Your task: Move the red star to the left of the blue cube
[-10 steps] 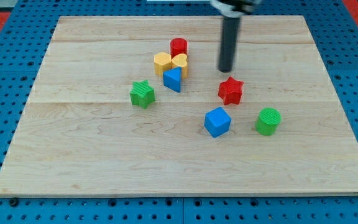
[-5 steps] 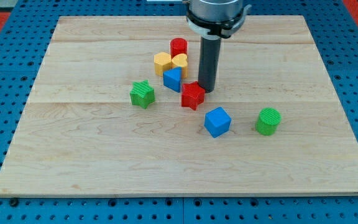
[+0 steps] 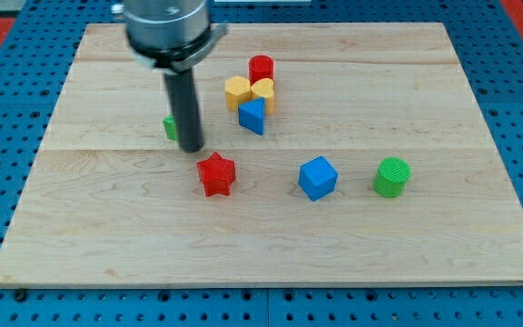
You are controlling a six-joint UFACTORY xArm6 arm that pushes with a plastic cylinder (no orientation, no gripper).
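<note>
The red star lies on the wooden board, to the view's left of the blue cube, with a gap of about one block's width and more between them. My tip stands just above and to the left of the red star, apart from it. The rod hides most of a green block, of which only a left sliver shows.
A cluster stands at the view's upper middle: a red cylinder, a yellow hexagon block, a yellow block and a blue triangular block. A green cylinder stands right of the blue cube.
The rod has swept from the view's right to the left. The red star moved from right of the blue cube, past the cluster, to the cube's left. The green block shifted left.
</note>
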